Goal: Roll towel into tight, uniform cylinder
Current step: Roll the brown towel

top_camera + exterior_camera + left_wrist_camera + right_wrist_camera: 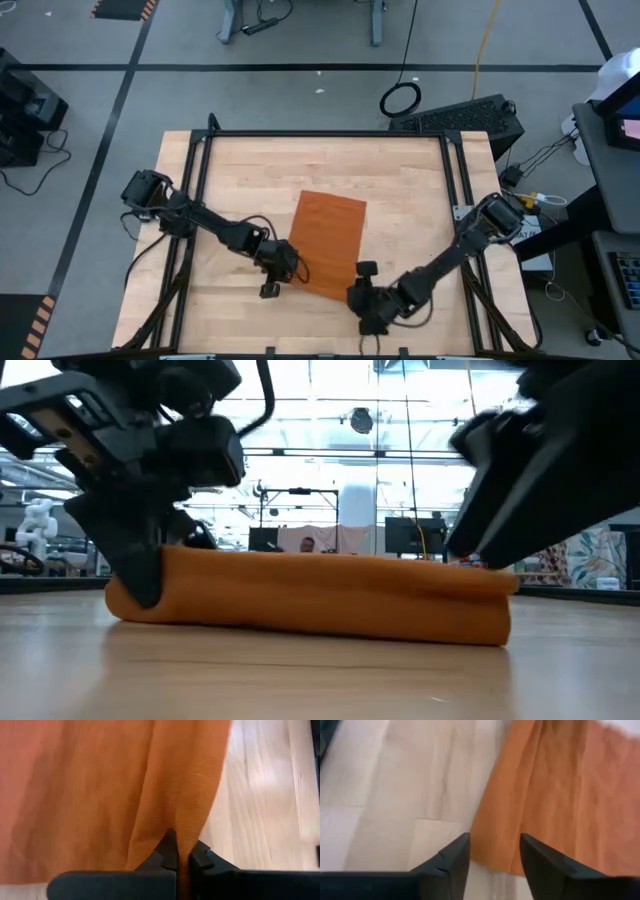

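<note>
Nearest, the towel's (310, 600) near edge lay turned into one low roll on the desk (410, 190). Left hand (182, 860) pinched its left corner shut; right hand (495, 852) stood open around the right corner, gripping nothing. Most rolling remained.

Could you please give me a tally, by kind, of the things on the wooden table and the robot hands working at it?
Orange towel: 1
Robot hands: 2, the left hand pinching the towel's edge, the right hand open at its near corner
Wooden table: 1
Total: 4
</note>
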`<state>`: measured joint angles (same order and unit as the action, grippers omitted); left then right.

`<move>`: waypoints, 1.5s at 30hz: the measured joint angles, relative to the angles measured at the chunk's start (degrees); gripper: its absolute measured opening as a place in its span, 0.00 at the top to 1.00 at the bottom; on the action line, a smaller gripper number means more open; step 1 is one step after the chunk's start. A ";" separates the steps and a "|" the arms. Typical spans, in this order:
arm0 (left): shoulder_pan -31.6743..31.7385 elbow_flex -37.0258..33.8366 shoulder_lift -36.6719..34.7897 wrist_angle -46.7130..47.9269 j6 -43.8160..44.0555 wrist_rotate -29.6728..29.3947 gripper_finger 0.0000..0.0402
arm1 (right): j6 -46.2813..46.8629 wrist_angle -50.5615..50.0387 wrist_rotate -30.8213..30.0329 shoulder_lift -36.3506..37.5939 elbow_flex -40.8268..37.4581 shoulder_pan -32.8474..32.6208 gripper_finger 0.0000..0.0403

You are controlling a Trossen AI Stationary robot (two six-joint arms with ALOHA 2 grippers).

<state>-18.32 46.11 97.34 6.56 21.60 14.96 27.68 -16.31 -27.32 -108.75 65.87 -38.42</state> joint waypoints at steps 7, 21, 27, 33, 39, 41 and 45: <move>2.76 -0.79 0.00 -0.01 0.64 4.07 1.00 | -6.72 7.79 -13.01 -0.49 0.20 -6.18 0.53; 3.62 -0.79 0.00 -0.12 0.66 5.49 1.00 | -9.43 21.30 -9.85 -11.36 0.22 -3.95 0.61; 3.62 -0.79 0.00 -0.10 0.61 5.71 1.00 | -8.01 19.53 -13.00 -11.47 0.22 -3.60 0.61; 3.62 -0.79 0.00 -0.04 0.41 6.30 1.00 | -9.68 18.82 -19.25 -11.47 0.22 -3.53 0.61; 3.62 -0.79 0.00 -0.01 0.09 6.49 1.00 | -4.32 12.88 -19.67 -11.47 0.22 -2.48 0.61; 3.62 -0.79 0.00 0.01 0.07 6.49 1.00 | -3.81 12.32 -19.79 -11.47 0.22 -2.34 0.61; 3.62 -0.79 0.00 0.01 0.05 6.51 1.00 | -3.71 12.25 -23.31 -11.45 0.22 -2.60 0.61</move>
<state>-14.70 45.32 97.34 6.57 21.65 21.47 23.97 -4.06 -50.63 -120.20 66.08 -41.02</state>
